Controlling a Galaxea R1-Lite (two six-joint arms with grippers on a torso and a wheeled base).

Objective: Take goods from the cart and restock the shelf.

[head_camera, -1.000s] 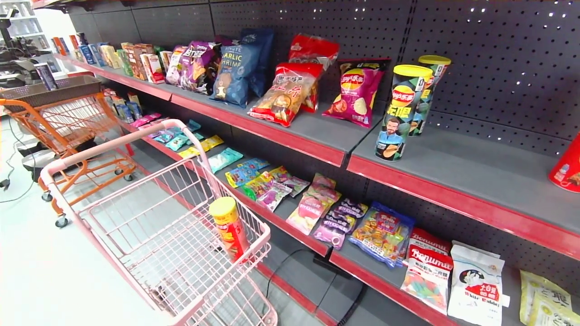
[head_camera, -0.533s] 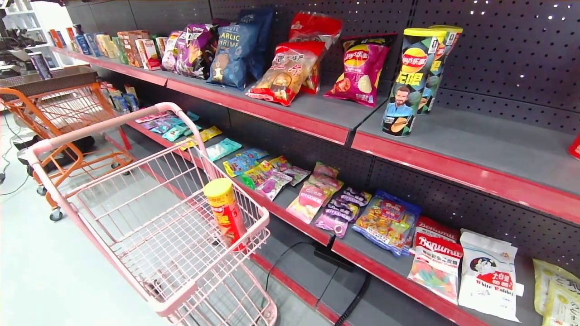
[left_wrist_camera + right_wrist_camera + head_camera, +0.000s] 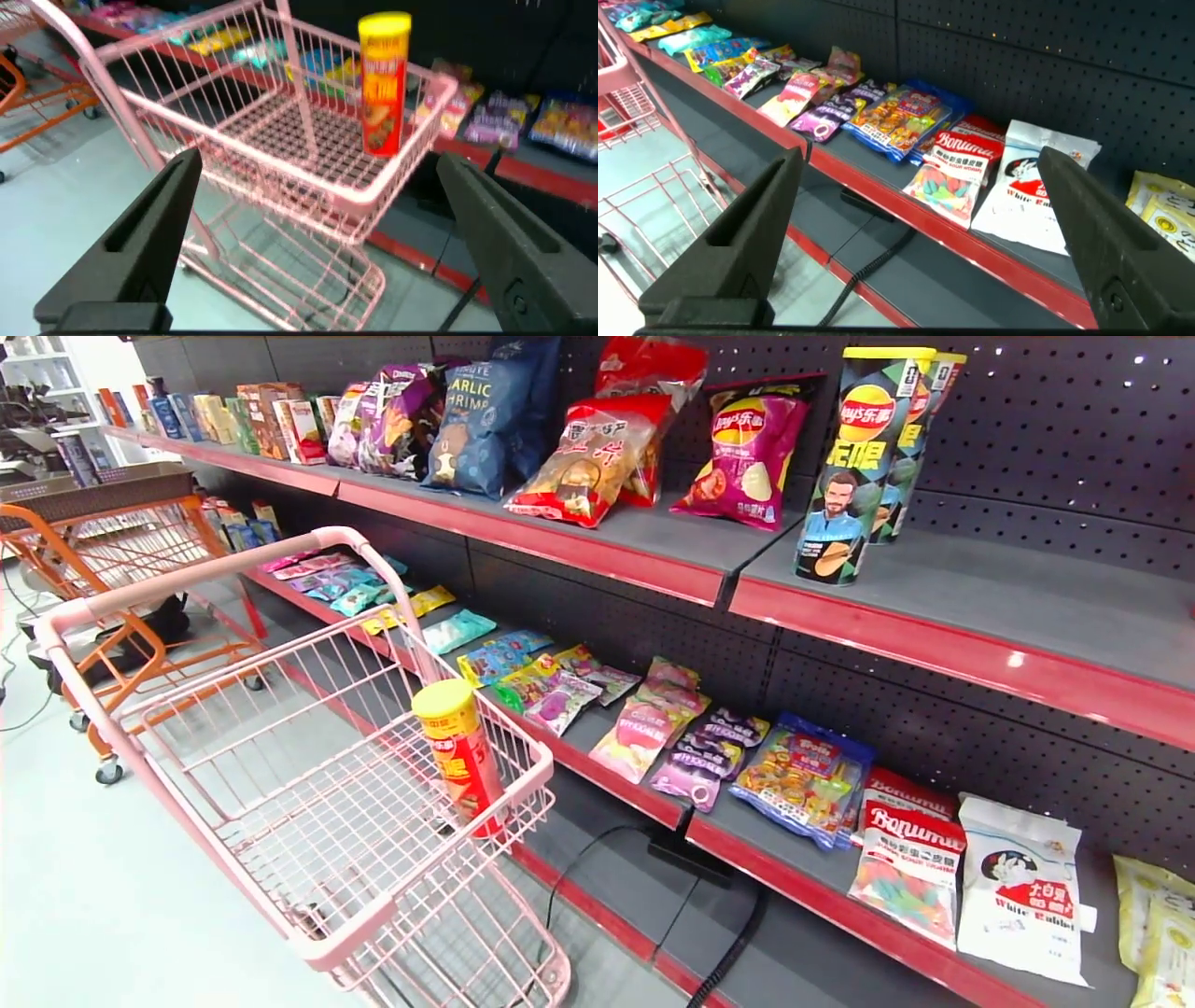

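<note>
Pink wire shopping cart (image 3: 336,941) stands near left in the head view. One red cardboard canister with a yellow lid (image 3: 457,756) stands upright in the corner next to the shelving. The grey upper shelf with a red edge (image 3: 980,607) has bare space to the right of two dark yellow-lidded canisters (image 3: 854,457). An orange wire cart (image 3: 112,551) stands far left, and a black cable (image 3: 728,952) lies on the pale floor (image 3: 93,915).

In the left wrist view, the left gripper (image 3: 318,159) hangs near the cart (image 3: 243,149), jaws wide apart, with the canister (image 3: 383,84) beyond them.

In the right wrist view, the right gripper (image 3: 917,159), jaws likewise apart and empty, faces the lower shelf (image 3: 878,191) of sweet packets.

Judgement: the pick has not begun. The next move calls for clearing the cart's rim and closing on the canister's body.
</note>
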